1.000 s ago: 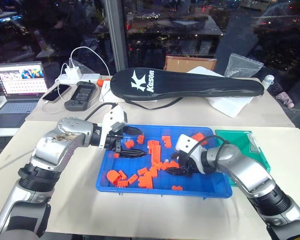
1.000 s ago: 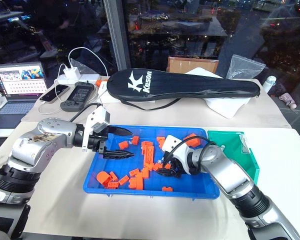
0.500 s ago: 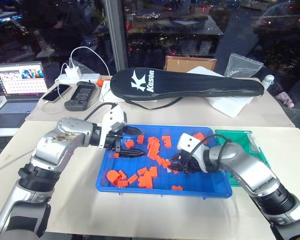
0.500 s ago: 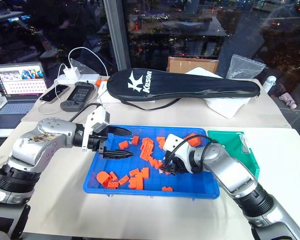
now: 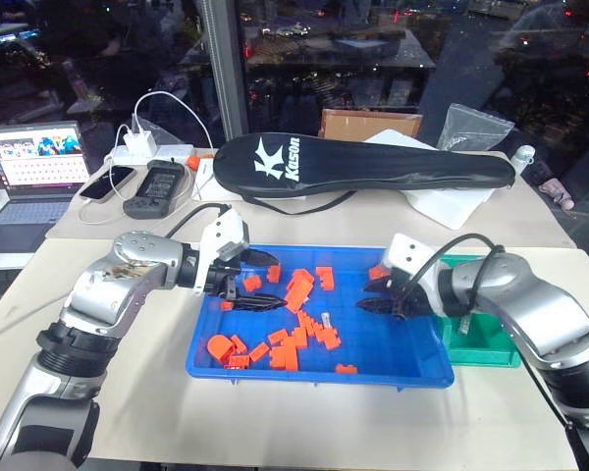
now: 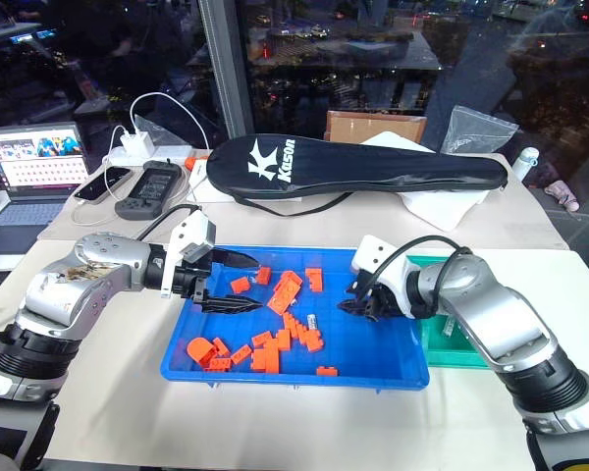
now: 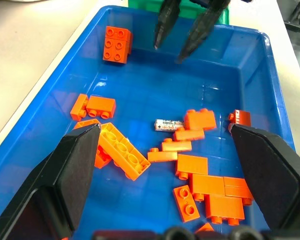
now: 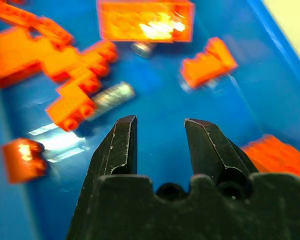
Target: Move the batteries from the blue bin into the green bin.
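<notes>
Silver battery (image 7: 168,124) lies among orange blocks (image 7: 121,151) mid blue bin (image 5: 412,365), touching one. Right claw (image 5: 371,296) hovers over the bin's right part, fingers slightly parted, empty. Left claw (image 5: 273,281) hangs wide open and empty over the left part. Green bin (image 5: 486,345) sits against the blue bin's right end.

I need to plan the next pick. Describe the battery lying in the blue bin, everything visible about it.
The battery is a small silver-grey metallic cylinder with a printed label, lying flat on the floor of the blue bin, near its middle. One end lies against the orange bricks beside it. Neither end effector holds it; the right end effector hangs above the bin floor, apart from it and empty.
</notes>
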Available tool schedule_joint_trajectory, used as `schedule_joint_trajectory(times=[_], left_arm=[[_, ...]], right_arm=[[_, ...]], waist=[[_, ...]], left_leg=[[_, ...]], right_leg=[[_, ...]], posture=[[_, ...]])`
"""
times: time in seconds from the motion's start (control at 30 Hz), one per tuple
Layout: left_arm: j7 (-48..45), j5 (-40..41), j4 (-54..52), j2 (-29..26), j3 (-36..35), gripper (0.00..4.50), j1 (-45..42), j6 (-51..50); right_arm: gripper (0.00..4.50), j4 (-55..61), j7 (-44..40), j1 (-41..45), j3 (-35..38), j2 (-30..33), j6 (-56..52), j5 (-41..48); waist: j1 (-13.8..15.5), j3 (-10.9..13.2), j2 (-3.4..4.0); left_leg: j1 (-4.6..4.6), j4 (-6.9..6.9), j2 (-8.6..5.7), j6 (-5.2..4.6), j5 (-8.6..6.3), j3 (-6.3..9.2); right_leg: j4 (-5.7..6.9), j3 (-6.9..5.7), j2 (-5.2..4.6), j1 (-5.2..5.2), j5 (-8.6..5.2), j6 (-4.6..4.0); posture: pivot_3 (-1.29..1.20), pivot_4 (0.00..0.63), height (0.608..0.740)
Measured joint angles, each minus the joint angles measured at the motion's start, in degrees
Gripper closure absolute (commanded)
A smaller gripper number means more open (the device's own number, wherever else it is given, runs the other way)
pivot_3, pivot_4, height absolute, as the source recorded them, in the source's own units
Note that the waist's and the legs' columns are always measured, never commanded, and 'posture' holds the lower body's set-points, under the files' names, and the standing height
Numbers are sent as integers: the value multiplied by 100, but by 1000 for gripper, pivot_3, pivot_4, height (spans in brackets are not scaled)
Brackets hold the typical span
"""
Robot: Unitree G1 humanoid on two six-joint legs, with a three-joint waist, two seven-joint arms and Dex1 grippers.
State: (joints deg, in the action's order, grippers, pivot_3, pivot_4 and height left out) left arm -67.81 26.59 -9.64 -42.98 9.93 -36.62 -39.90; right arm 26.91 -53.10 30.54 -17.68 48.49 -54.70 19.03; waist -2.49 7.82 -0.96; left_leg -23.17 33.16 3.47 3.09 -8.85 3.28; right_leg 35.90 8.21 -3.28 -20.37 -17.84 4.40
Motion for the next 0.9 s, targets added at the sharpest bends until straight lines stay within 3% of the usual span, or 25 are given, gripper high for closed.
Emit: schedule_joint_trajectory(times=[0.37, 0.47, 0.67, 0.9], left_arm=[[-39, -22, 42, -1, 3, 0, -1, 2], [-39, -54, 42, -6, 3, 0, -1, 2], [-39, -63, 39, -38, 3, 0, 0, 0], [-36, -67, 38, -50, 3, 0, 0, -1]], right_arm=[[2697, -765, 350, 96, -573, -635, 292, -583], [2063, -886, 366, 159, -590, -786, 293, -641], [58, -921, 420, 289, -541, -989, 121, -612], [58, -863, 565, 190, -809, -1000, 18, -761]], waist=[[4, 0, 0], [4, 0, 0], [13, 0, 0], [6, 0, 0]], left_leg=[[0, 1, 1, 0, 0, 0], [-1, 0, 0, 0, 0, 0], [-1, 0, 0, 0, 0, 1], [0, -1, 1, 0, 0, 0]], right_leg=[[1, -1, 1, -1, 0, 0], [1, -1, 1, -2, 0, 0], [1, -1, 0, -1, 0, 0], [1, 0, 1, -2, 0, 0]], posture=[[0, 150, 740], [0, 150, 740], [0, 150, 740], [0, 150, 740]])
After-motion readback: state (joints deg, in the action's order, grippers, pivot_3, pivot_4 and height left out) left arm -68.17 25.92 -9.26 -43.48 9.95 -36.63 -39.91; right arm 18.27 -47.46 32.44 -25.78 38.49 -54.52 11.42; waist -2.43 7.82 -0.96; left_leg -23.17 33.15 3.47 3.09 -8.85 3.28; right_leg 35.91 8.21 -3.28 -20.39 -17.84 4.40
